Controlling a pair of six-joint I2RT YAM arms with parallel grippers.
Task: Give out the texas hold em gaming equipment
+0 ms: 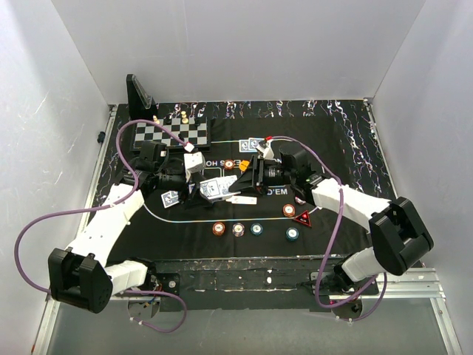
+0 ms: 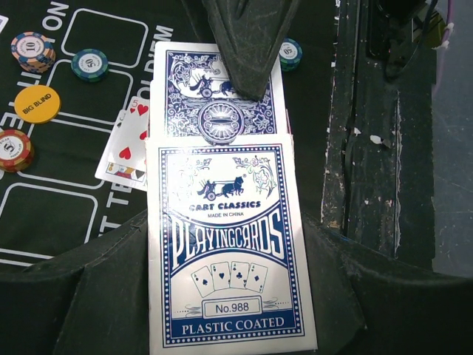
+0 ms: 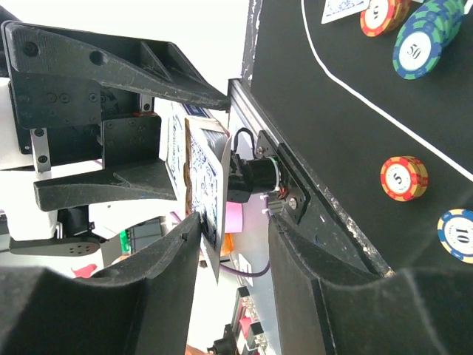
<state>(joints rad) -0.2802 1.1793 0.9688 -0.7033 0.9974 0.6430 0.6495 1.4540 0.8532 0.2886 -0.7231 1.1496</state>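
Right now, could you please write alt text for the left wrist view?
The left gripper grips a blue-and-white playing-card box, a blue-backed card protruding above. The black mat behind holds face-up cards, a yellow Big Blind disc and striped poker chips.

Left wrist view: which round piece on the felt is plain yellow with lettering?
The BIG BLIND disc, near the left edge; every other round piece there is a stripe-edged poker chip.
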